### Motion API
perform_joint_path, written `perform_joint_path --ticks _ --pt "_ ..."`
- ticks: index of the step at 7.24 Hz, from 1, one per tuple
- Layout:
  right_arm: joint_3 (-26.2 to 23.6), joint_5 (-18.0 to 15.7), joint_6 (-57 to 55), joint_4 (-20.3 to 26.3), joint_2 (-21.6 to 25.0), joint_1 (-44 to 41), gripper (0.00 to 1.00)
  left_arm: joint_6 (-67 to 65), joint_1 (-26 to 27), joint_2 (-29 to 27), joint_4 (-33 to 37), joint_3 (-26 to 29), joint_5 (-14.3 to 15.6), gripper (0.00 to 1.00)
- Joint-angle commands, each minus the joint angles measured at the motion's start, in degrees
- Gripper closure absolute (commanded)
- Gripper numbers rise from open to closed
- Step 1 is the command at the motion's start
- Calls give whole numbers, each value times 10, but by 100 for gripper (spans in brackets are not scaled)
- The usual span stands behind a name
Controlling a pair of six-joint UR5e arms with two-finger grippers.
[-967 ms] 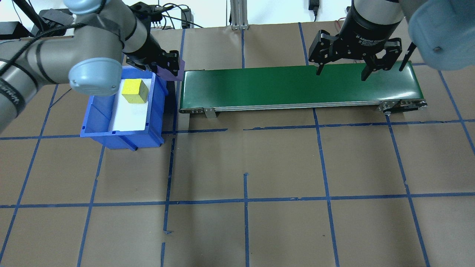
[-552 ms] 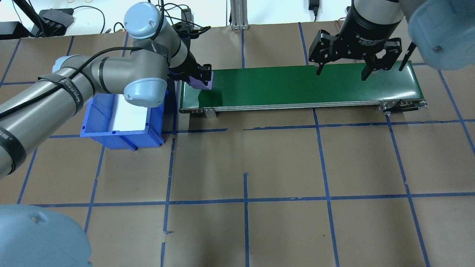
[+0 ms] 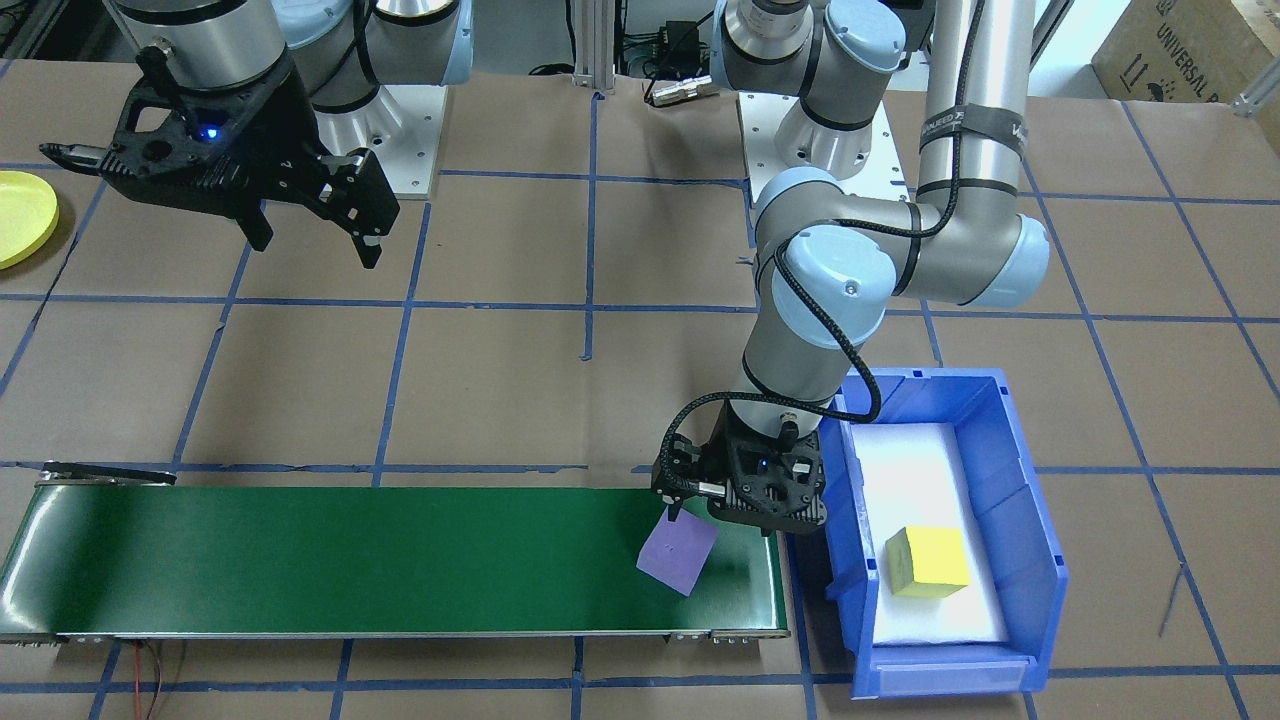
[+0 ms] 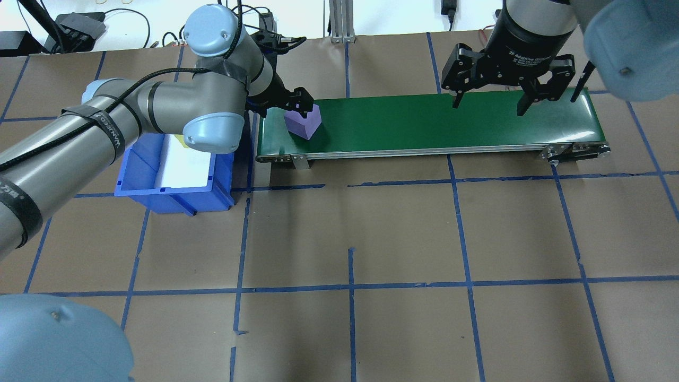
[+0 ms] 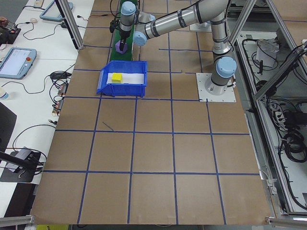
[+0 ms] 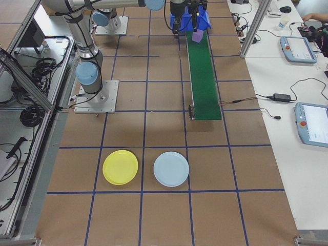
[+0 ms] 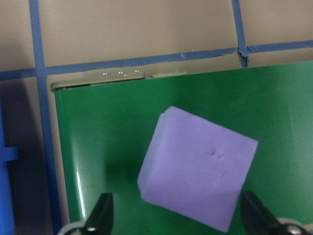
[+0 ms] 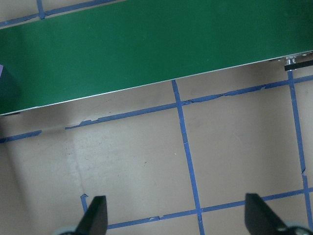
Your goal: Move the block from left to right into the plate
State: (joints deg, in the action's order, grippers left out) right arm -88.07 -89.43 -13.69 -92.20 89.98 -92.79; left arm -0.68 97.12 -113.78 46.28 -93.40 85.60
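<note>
From the front-facing camera, the left end effector [image 3: 722, 515] hangs over the belt [image 3: 350, 560] at its end nearest the blue bin [image 3: 1035, 560], with the purple block [image 3: 678, 554] tilted just below it at about 7 o'clock; the step in hand looks like setting the block on the belt, though whether the fingers grip it cannot be told here. A yellow block [image 3: 927, 561] lies in the bin, and the yellow plate [image 3: 22, 216] peeks in at the 9 o'clock edge, well apart. The right end effector [image 3: 310, 228] hovers spread open near the plate side. In the overhead view the block [image 4: 303, 121] sits at the belt's 9 o'clock end by the left end effector [image 4: 298, 105], while the right end effector [image 4: 490, 102] waits open over the 3 o'clock end. The right-side view shows the yellow plate [image 6: 120, 167] beside a pale blue plate [image 6: 171, 169] on the surface, beyond the belt's end. The left wrist camera shows the fingertips [image 7: 100, 215] standing clear on either side of the block [image 7: 198, 174], so the end effector is open and the block is released or nearly so. Next the block must travel along the belt for the right arm to pick up; nothing blocks the belt.
</note>
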Motion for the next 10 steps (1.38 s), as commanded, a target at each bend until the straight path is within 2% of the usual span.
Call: perform_joint_path --ticks 1,2,4,6,7,8,9,10 --pt "0 0 2 -1 -1 4 0 15 -31 20 22 13 82 0" --pt "8 -9 1 -3 -1 2 0 16 -69 21 27 7 84 0" --pt "-1 -1 -1 -4 -10 1 0 27 -138 19 46 4 83 0" --pt "-24 -4 -7 -32 -50 3 0 104 -152 2 44 1 85 0" --pt "-61 -7 -6 -73 -60 3 0 106 -155 -6 44 1 85 0" --pt "-90 -7 -7 -141 -64 5 0 109 -155 -15 44 -4 85 0" --pt "-85 -6 -11 -172 -92 7 0 110 -155 -20 42 -9 86 0" --pt "-66 -1 -6 -181 -116 24 0 110 -155 -21 42 -9 86 0"
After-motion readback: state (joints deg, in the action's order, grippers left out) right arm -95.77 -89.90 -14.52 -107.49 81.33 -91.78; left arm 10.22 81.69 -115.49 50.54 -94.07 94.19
